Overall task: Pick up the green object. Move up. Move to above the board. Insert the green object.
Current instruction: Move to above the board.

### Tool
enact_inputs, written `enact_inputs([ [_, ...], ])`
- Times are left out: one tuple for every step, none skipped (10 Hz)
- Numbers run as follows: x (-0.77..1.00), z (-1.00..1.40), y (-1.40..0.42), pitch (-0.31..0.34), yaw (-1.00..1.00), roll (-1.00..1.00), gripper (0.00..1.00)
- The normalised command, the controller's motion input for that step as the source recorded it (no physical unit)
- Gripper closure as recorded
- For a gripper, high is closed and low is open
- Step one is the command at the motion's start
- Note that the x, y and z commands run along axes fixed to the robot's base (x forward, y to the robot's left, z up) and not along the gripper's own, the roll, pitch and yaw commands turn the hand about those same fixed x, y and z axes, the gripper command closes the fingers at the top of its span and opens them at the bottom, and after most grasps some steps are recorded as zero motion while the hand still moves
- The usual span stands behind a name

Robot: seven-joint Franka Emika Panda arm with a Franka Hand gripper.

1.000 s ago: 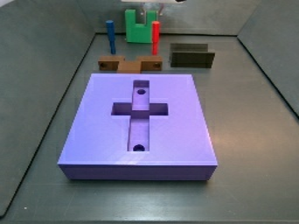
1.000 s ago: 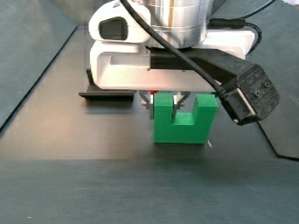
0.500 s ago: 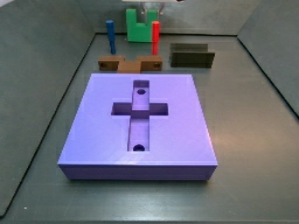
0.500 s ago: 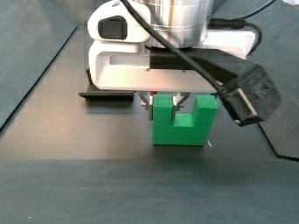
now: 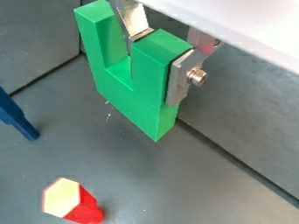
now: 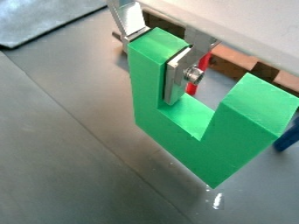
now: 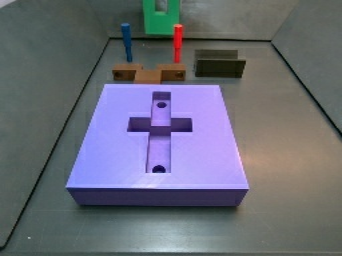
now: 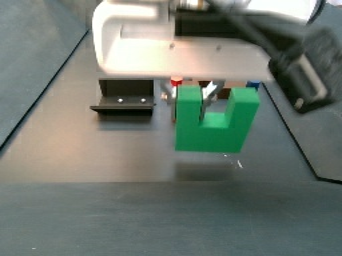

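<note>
The green object (image 8: 214, 125) is a bright green U-shaped block hanging clear of the floor, prongs up, with its shadow below. My gripper (image 8: 191, 92) is shut on one prong. In both wrist views the silver fingers (image 5: 181, 79) (image 6: 176, 75) clamp that prong from two sides, and the gripper (image 5: 158, 48) (image 6: 152, 48) holds the block (image 5: 128, 74) (image 6: 198, 118) above the dark floor. In a side view the block (image 7: 160, 17) is high at the far end, behind the lavender board (image 7: 201, 120) with its cross-shaped recess and two round holes.
A blue peg (image 7: 123, 42) and a red peg (image 7: 178, 40) stand behind a brown block (image 7: 147, 72). A dark olive block (image 7: 221, 65) sits to the right. The fixture (image 8: 123, 100) stands well away from the gripper. Grey walls close in the floor.
My gripper has risen with the green object in it. The block has left the floor and now hangs above it. Nothing else has moved.
</note>
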Motion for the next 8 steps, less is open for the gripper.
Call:
enact_inputs([
  [0.00,1.40,0.00,0.000,0.00,0.00,1.00],
  [-0.01,1.40,0.00,0.002,0.00,-0.02,1.00],
  [-0.04,1.40,-0.01,0.040,0.01,0.01,1.00],
  [0.01,1.40,-0.01,0.034,0.01,0.02,1.00],
  [0.03,1.40,0.01,0.063,0.00,0.00,1.00],
  [0.02,0.92,0.01,0.088,0.00,-0.01,1.00],
  [0.02,0.52,0.01,0.090,0.01,0.02,1.00],
  [0.03,0.21,0.00,0.059,0.01,0.00,1.00],
])
